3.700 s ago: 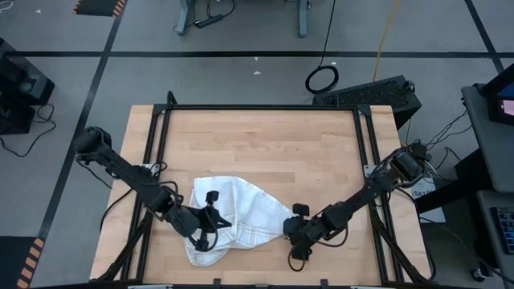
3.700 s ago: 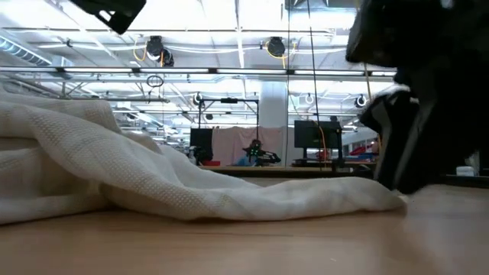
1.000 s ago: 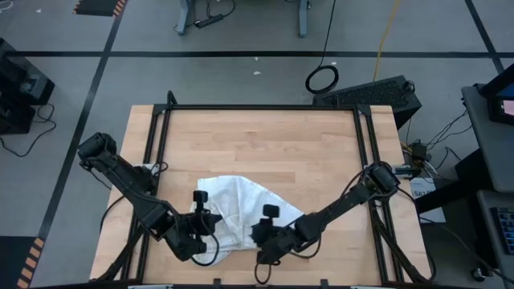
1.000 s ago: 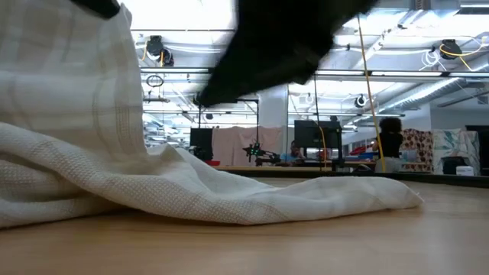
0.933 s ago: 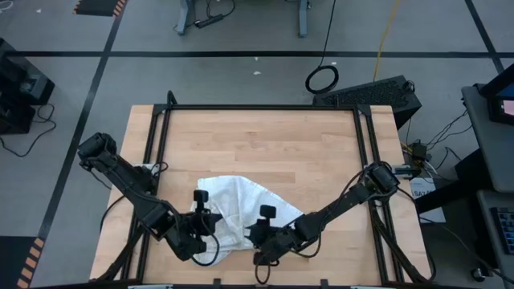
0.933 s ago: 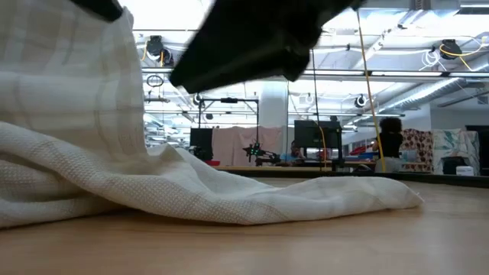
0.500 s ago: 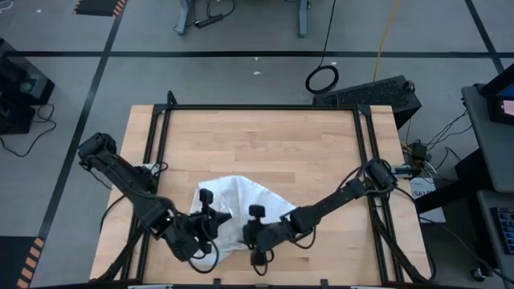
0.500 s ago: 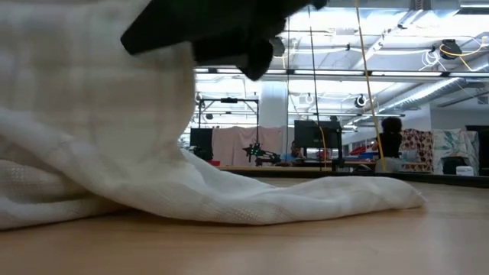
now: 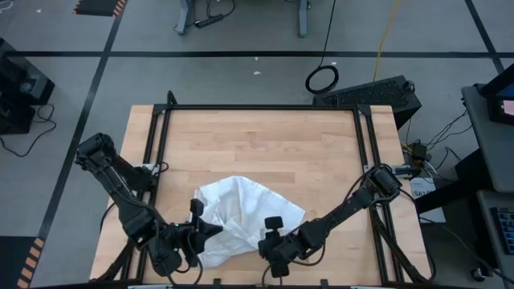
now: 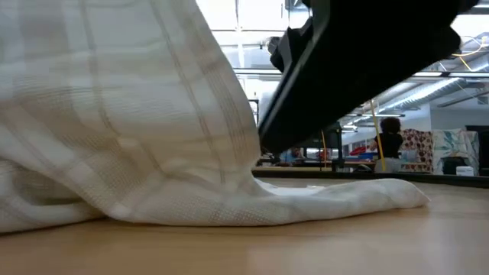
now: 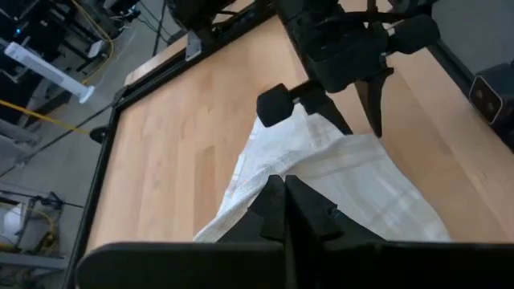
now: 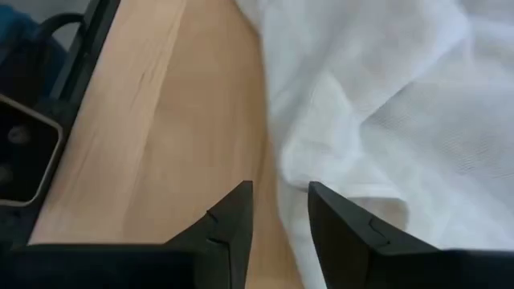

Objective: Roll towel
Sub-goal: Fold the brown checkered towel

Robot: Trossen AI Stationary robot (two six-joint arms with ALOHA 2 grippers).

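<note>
The white towel (image 9: 245,213) with a faint grey grid lies crumpled near the table's near edge. Its far right part (image 10: 359,195) rests flat on the wood, while its near left part (image 10: 114,114) is drawn up into a tall sheet. My left gripper (image 9: 210,230) is shut on that raised part. My right gripper (image 12: 277,213) stands open over the towel's near right edge (image 12: 297,189), fingers slanting down; whether they touch the cloth, I cannot tell. In the low view the right arm (image 10: 359,69) hangs dark above the towel. My left gripper pinches a bunched fold of the towel (image 11: 277,170) between its two shut fingers; how many layers it has, I cannot tell. The fingers come slanting down from the table's near left. The cloth hangs from them, ridged in folds, its far part on the table.
Bare wood (image 9: 257,144) fills the table's far half and the strip right of the towel. Black frame rails (image 9: 365,144) run along the table's sides. A coiled cable (image 9: 321,79) and a black box lie on the floor beyond the far edge.
My left gripper has risen and drawn back toward the near left corner, still shut, pulling the towel's near left part up into a taller, wider sheet. The far right part has stayed flat. My right gripper swung toward the table's left, then back right.
</note>
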